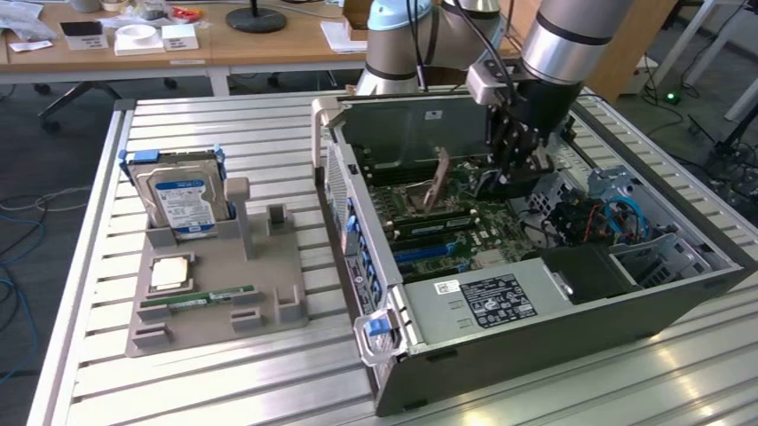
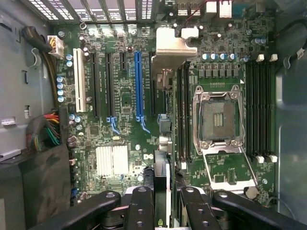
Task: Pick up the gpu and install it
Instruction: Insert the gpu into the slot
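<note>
gripper (image 2: 160,203): clamped on the gpu (image 2: 161,167), card held edge-on in it
gpu: hanging just above the motherboard (image 2: 125,103), right beside the blue slot (image 2: 138,84), not seated yet
step: pickup's done, I'd say I'm lining up the install
next needs: probably the card edge square over its slot, bracket toward the case (image 1: 533,355) wall
</note>
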